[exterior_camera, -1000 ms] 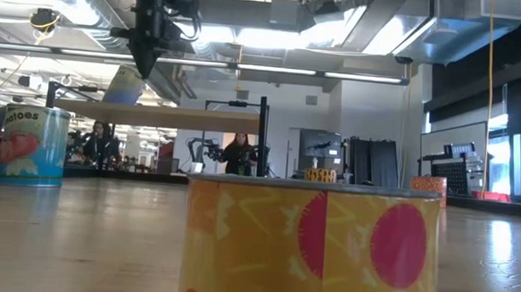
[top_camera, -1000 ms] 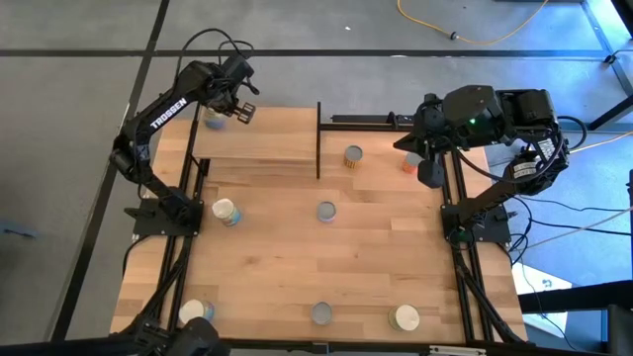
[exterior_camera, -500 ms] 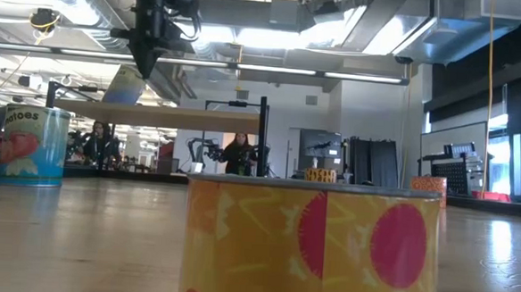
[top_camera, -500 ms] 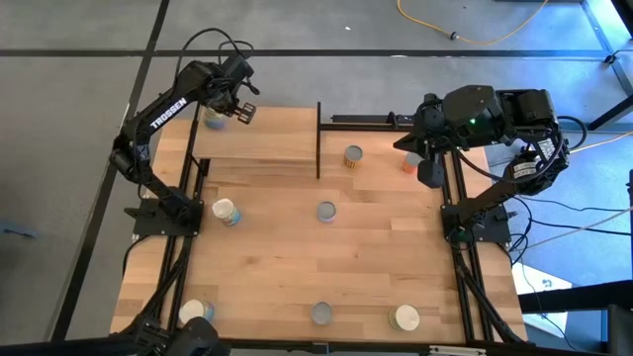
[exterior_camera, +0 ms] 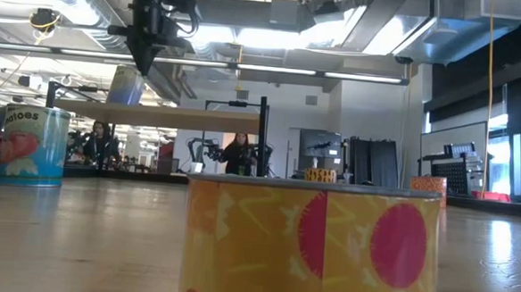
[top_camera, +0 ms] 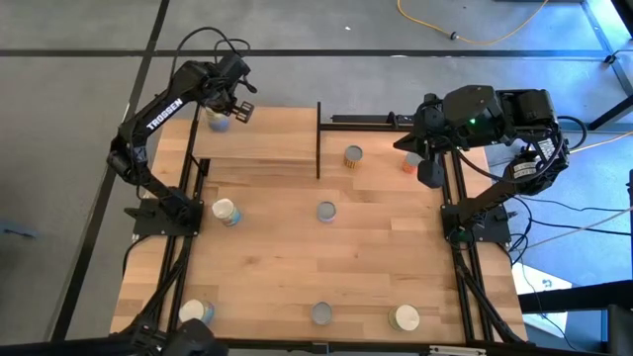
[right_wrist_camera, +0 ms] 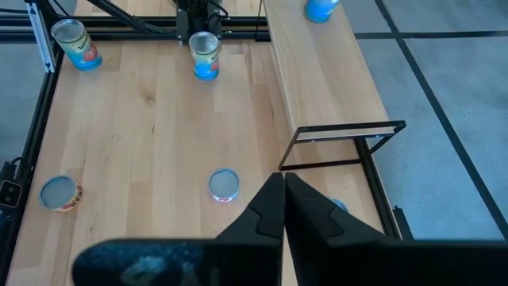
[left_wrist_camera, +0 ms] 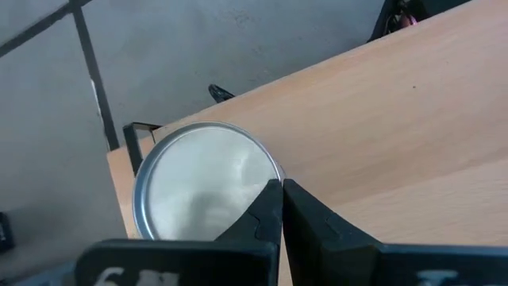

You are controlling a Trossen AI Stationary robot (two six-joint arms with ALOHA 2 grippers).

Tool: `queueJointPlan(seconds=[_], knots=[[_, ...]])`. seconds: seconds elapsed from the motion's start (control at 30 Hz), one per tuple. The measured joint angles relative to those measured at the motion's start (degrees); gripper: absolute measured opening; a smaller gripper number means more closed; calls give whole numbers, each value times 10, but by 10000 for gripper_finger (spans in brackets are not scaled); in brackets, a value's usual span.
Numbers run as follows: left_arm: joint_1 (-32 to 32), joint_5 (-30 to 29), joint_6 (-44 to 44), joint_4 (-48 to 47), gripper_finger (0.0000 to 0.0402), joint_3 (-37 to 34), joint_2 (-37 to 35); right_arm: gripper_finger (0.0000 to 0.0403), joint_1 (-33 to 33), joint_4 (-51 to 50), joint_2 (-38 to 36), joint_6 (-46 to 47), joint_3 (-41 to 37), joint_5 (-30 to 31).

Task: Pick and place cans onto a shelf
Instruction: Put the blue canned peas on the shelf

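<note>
Overhead, the left hand (top_camera: pixel 229 103) hovers with fingers together above a blue can (top_camera: pixel 218 121) on the shelf (top_camera: pixel 257 143). Right hand (top_camera: pixel 427 170), also closed, waits aside. Cans look rigid, smooth, probably slippery; grip the sides.

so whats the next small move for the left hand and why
Probably lift clear of the shelf and swing toward the nearest can on the tabletop. The left hand is shut and empty, hovering beside a can that already stands on the shelf's far end, so that placement looks done. The right hand waits, shut, at the table's right edge.
</note>
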Motion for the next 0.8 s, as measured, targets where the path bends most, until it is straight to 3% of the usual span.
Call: queueJointPlan(seconds=[0.53,0.8], knots=[[0,3,-4,0,50,0,0,11,0,0,6,-2,0,0],[-11,-2,17,-4,53,24,0,11,0,0,6,-2,0,0]])
